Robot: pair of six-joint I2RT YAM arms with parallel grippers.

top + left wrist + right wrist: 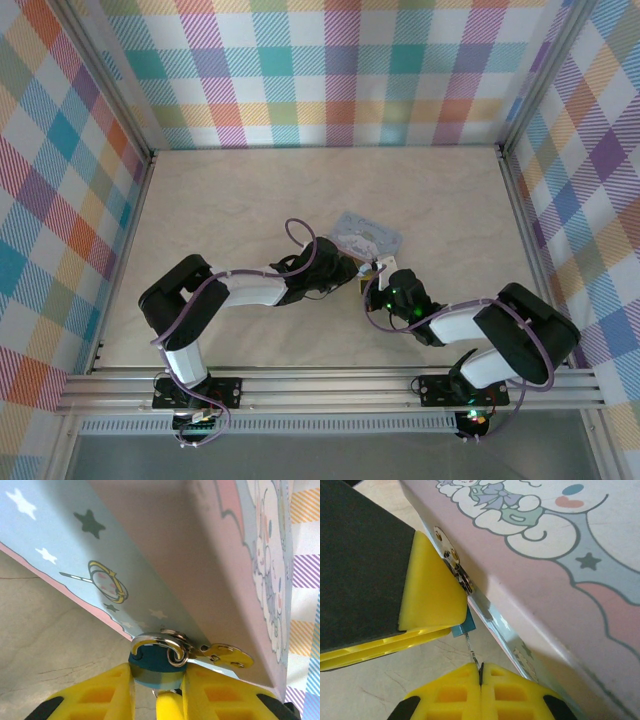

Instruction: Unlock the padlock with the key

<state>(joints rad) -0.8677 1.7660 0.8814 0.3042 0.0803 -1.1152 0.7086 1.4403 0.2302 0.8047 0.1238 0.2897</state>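
Observation:
The padlock (154, 661) is a small teal block with a silver shackle (150, 641) hooked through a ring by the brass tab (227, 655) on the pale blue tin. My left gripper (157, 674) is shut on the padlock's body, one yellow finger on each side. In the right wrist view the thin grey key (472, 650) runs from the padlock's (464, 625) underside down into my right gripper (481, 670), which is shut on it. From above, both grippers meet at the tin's near corner, left gripper (347, 272) and right gripper (381, 284).
The pale blue tin (368, 238) with a white cartoon dog lies mid-table, just beyond both grippers and touching the lock's hardware. Checked walls (330, 70) close in the table at the back and both sides. Bare marble-look table top lies around the tin.

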